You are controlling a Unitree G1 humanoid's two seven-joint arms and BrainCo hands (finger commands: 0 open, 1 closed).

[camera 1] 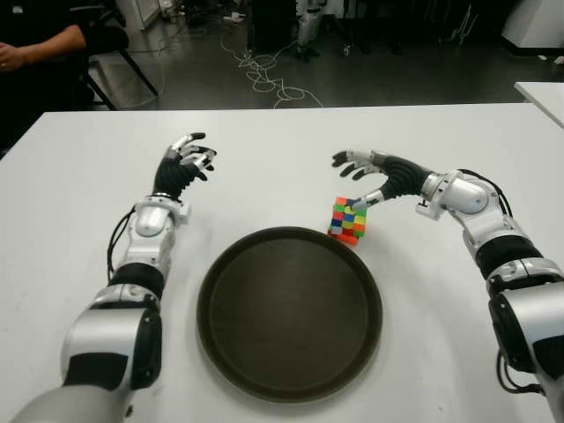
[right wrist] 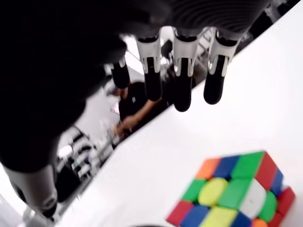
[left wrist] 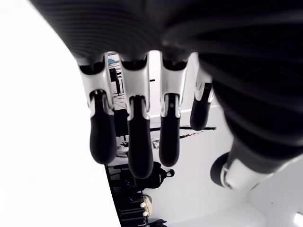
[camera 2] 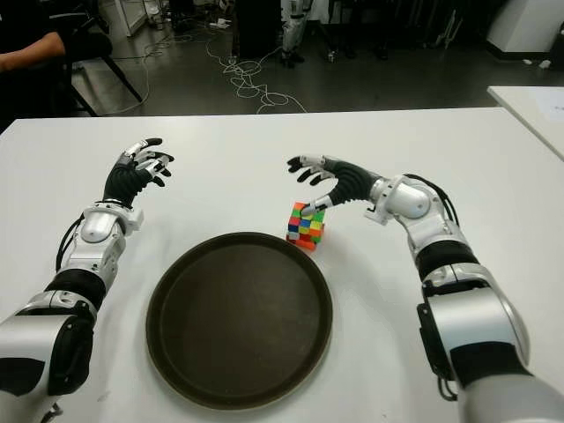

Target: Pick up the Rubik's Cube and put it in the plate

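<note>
The Rubik's Cube (camera 1: pixel 349 220) sits on the white table (camera 1: pixel 264 167), slightly tilted, right at the far right rim of the dark round plate (camera 1: pixel 289 313). In the right wrist view the cube (right wrist: pixel 236 194) lies below the fingers (right wrist: pixel 182 90), which are spread and not closed on it. My right hand (camera 1: pixel 379 176) hovers just above and to the right of the cube, open, with the thumb tip close to the cube's top. My left hand (camera 1: pixel 183 163) shows open over the table, left of the plate's far edge. The plate holds nothing.
A person's arm (camera 1: pixel 31 48) and a chair show beyond the table's far left corner. Cables (camera 1: pixel 260 70) lie on the floor behind. Another white table (camera 1: pixel 542 92) stands at the right edge.
</note>
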